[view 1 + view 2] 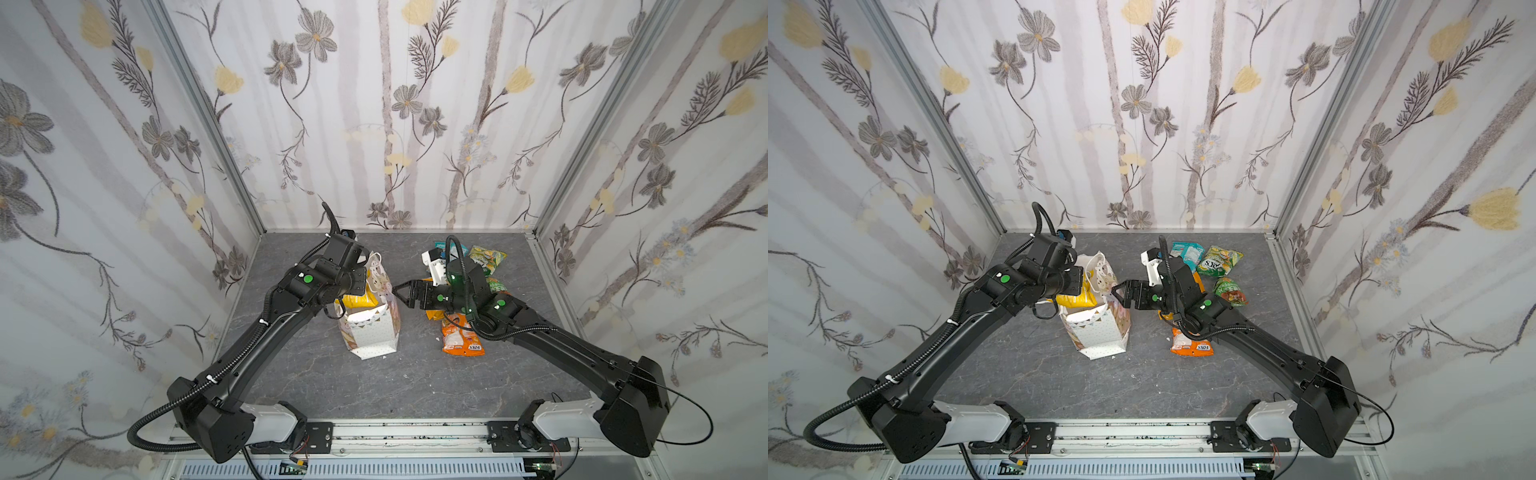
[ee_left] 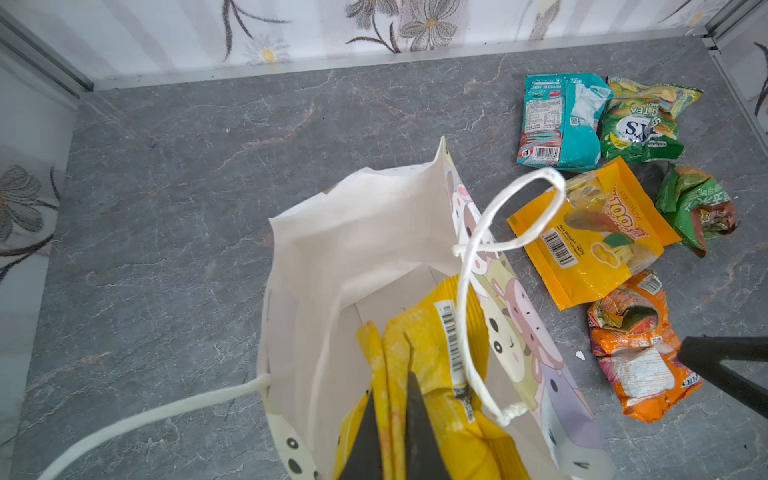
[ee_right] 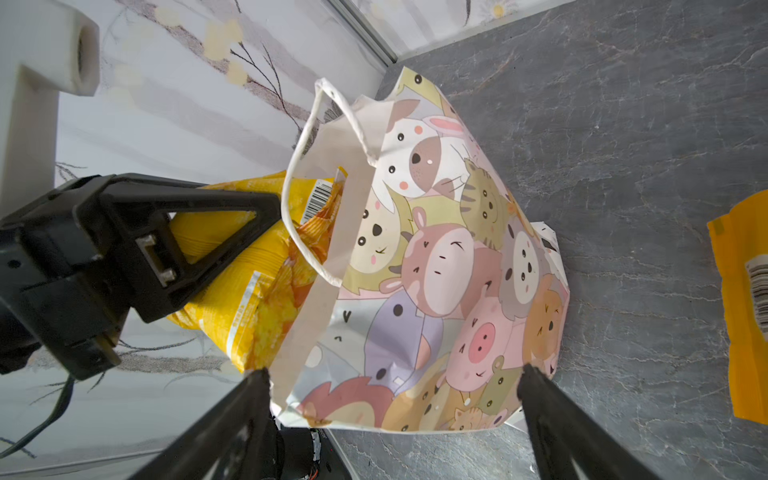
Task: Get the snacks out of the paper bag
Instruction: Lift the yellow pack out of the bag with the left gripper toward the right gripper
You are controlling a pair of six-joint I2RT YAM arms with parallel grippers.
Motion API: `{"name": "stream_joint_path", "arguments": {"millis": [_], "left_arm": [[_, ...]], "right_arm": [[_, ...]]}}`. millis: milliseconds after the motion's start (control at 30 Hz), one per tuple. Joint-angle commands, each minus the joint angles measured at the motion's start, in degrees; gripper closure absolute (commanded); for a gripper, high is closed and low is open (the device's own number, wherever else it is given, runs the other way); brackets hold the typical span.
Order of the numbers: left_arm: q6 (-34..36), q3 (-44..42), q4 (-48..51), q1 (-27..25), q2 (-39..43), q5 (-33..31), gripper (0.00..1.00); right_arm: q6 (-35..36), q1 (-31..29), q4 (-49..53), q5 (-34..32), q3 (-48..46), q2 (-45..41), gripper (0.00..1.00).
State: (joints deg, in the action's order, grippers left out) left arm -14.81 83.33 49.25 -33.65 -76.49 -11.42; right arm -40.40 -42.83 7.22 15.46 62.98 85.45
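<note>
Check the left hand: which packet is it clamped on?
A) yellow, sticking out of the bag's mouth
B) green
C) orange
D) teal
A: the left hand is shut on the yellow packet, which sticks out of the mouth of the paper bag.

Dark grey marble-veined worktop, flat, matt. Closed in on three sides by white wall panels printed with grey and yellow flowers. Bare aluminium posts stand at the back corners. Aluminium rail along the front edge. One small white scrap on the worktop.
</note>
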Motion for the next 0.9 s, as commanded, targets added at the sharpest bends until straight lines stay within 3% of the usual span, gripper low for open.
{"name": "stream_joint_path", "arguments": {"millis": [0,167,367,567,700,867], "left_arm": [[2.0,2.2,0.2,0.0,0.5,-3.1,1.00],[2.9,3.1,-3.1,0.0,4.0,-2.1,1.00],[4.1,5.0,-7.6,-0.1,8.5,0.1,1.00],[5.7,2.8,-19.5,-1.4,11.4,7.2,1.00],[6.1,1.2,-25.9,-2.9,10.8,9.4,1.00],[5.5,1.6,-29.4,-4.5,8.5,10.1,1.00]], "right_arm": [[1.0,0.5,-0.5,-1.6,1.6,-1.0,0.06],[0.8,1.1,-2.3,-1.6,4.0,-3.0,0.06],[-2.0,1.4,-11.3,2.0,5.1,-4.8,0.04],[-6.4,1.1,-19.5,12.7,7.8,-1.5,0.03],[-8.6,0.3,-23.3,16.1,8.7,0.6,0.03],[-11.4,-0.4,-27.0,18.9,9.0,3.1,0.12]]}}
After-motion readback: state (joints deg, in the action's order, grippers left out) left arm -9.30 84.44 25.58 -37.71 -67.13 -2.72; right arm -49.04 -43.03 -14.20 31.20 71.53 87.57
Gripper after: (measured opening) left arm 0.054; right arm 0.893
